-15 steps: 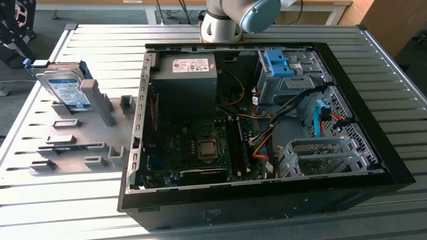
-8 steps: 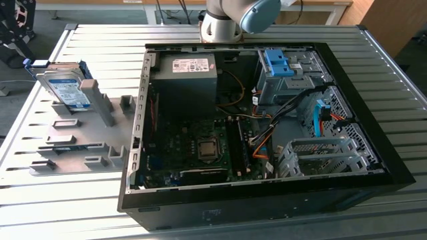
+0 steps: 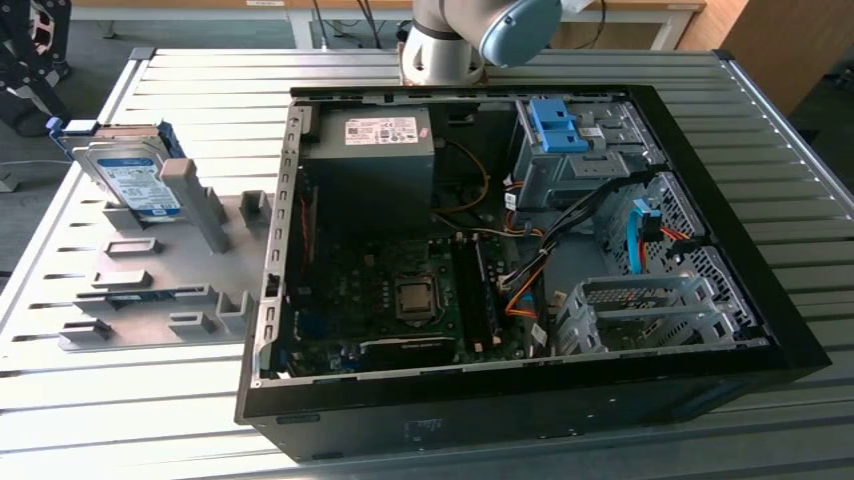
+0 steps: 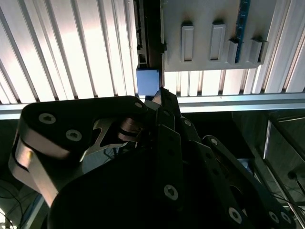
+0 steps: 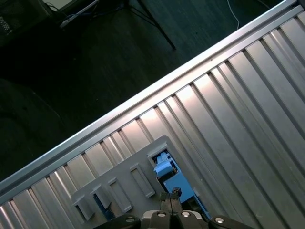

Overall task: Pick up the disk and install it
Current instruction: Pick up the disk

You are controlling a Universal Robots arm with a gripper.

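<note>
Disk (image 3: pixel 127 180) in fixture, not yet picked; gripper (image 4: pixel 161 98) above it.

Item 1: the disk stands on edge, leaning, in a slotted grey fixture plate (image 3: pixel 160 290) at the far end of the exterior view's left, right beside the open computer case (image 3: pixel 747 330). It has a silver body, a white-and-blue label and bright blue carrier rails. Item 2: in the first wrist view the gripper (image 5: pixel 171 198) hangs over the disk's blue rail edge (image 5: pixel 164 171) without touching it. Its jaws appear pressed together, with nothing between them. Item 3: plate and case both rest on a ribbed metal table (image 3: pixel 134 400).
</note>
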